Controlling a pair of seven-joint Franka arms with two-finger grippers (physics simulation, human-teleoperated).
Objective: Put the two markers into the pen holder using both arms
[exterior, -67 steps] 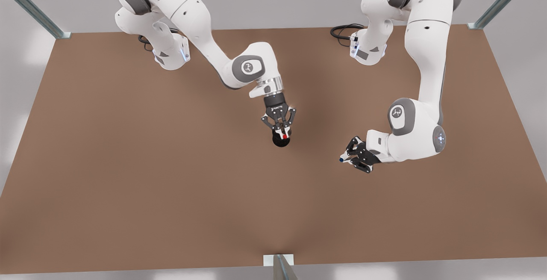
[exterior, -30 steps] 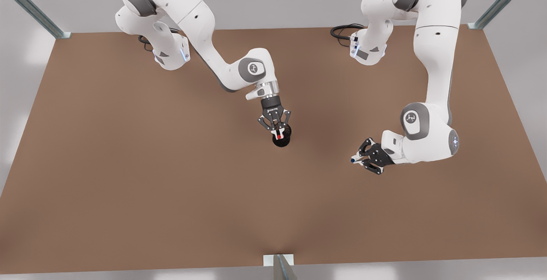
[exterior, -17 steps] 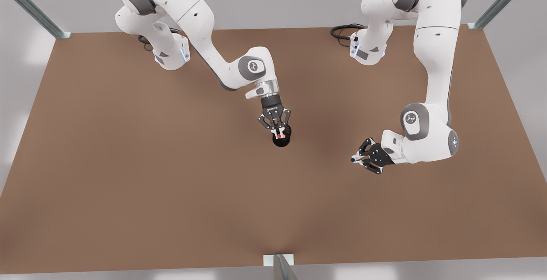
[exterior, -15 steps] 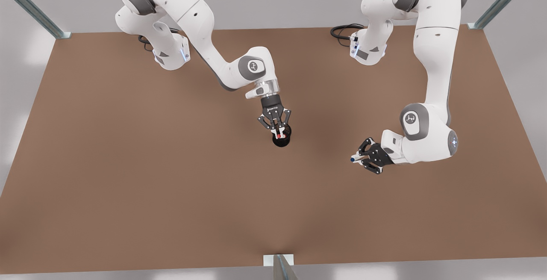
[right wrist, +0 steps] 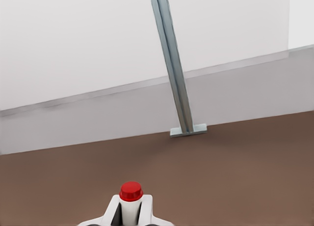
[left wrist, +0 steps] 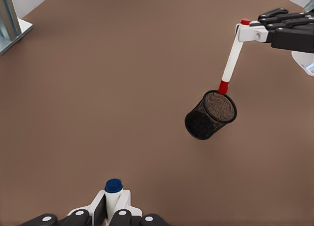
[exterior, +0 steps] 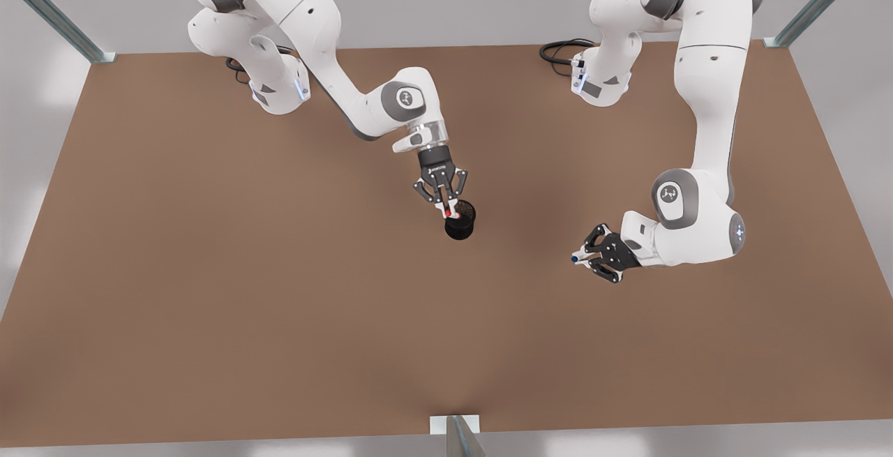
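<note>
The black mesh pen holder (exterior: 460, 227) stands near the table's middle, and it is also in the left wrist view (left wrist: 210, 115). My right gripper (exterior: 446, 207), on the front view's left arm, is shut on the red-capped marker (left wrist: 230, 64). That marker hangs tilted, its lower red end at the holder's rim. The right wrist view looks along the red cap (right wrist: 131, 191) between the fingers (right wrist: 114, 209). My left gripper (exterior: 580, 259), on the front view's right arm, is shut on the blue-capped marker (left wrist: 114, 187), well to the holder's right in the front view.
The brown table (exterior: 209, 268) is bordered by metal frame posts at its back corners (exterior: 816, 3) and at the front edge (exterior: 457, 432). Both arm bases stand at the back, with a black cable (exterior: 561, 49) beside each.
My right gripper has drawn back and up from over the holder, tilting the red marker more. My left gripper with the blue marker has barely shifted.
</note>
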